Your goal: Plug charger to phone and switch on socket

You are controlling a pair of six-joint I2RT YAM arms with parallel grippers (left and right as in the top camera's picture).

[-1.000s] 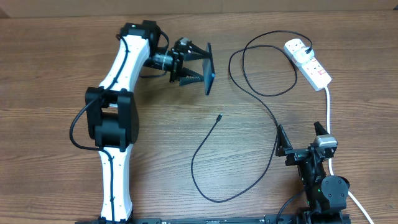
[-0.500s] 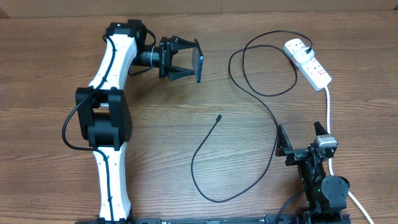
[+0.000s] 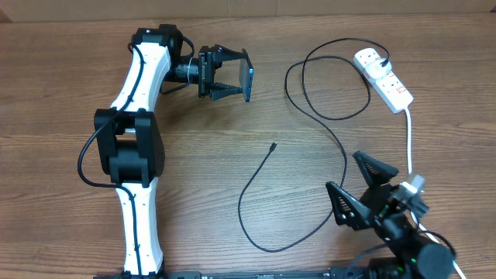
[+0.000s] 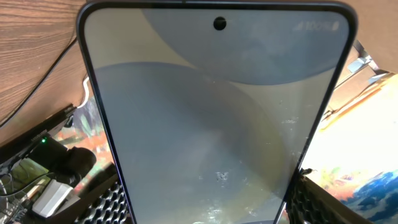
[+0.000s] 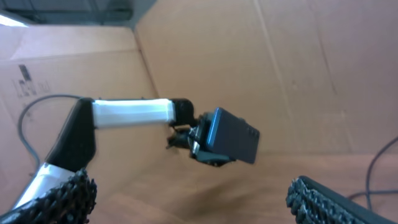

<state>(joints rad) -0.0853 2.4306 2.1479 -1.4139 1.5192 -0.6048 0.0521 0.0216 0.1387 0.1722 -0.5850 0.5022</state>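
Phone (image 3: 249, 76) gripped on edge in left pincer (image 3: 243, 75), raised above worktop (image 3: 70, 46).
Overhead: right pincer (image 3: 341, 169) spread wide and empty at front right; charger (image 3: 242, 217) looped across the middle, tip lying loose on the wood, plug end at socket (image 3: 385, 77) far right. Left wrist: pale blue-grey phone (image 4: 211, 124) filling the view, clamped between fingers (image 4: 102, 202). Right wrist: open pincer (image 5: 189, 190) facing the distant phone (image 5: 231, 137).
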